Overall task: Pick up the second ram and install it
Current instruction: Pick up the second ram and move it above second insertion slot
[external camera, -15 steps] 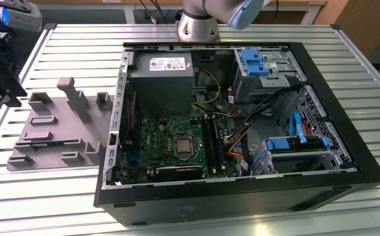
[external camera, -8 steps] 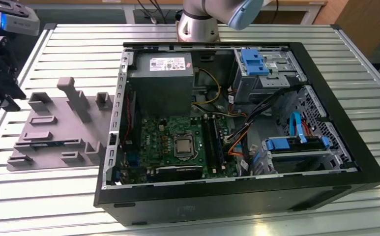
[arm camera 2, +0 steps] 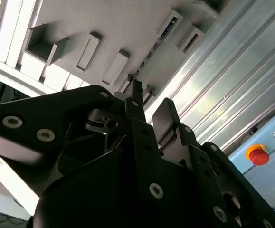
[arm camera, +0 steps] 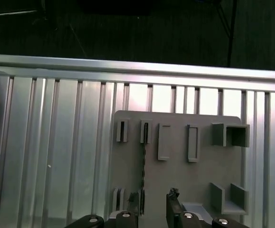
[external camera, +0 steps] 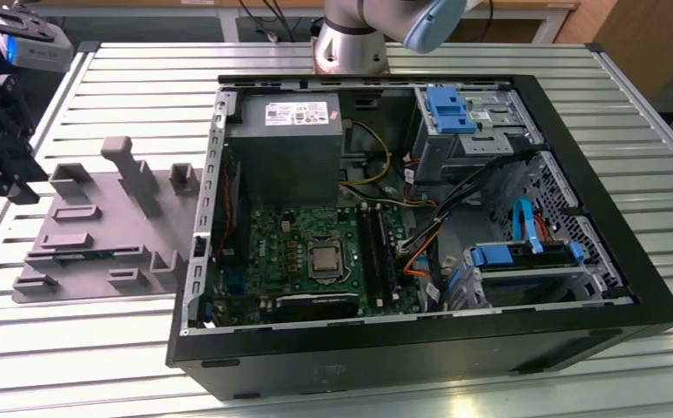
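Second wrist view: the gripper (arm camera 2: pixel 149 102) hangs over the gray holder (arm camera 2: pixel 80 19), fingers spread, nothing between them. The ram (arm camera 2: pixel 151 50) stands on its long edge in a narrow slot of the holder, well below the fingertips; no finger touches it.

First wrist view: the ram (arm camera: pixel 143 166) runs straight across the holder, from the edge nearest the table (arm camera: pixel 56 156) rim toward the opposite edge, close to one side edge.

Exterior view: the holder lies on the table at the view's left, beside the open computer case (external camera: pixel 429 348).

Judgement: the stick is light, stiff, thin and probably brittle. Its chips and contacts damage easily, and its smooth faces may slip. Best hold is a square pinch on the two flat faces at mid-length, along the upper edge and clear of the contacts.
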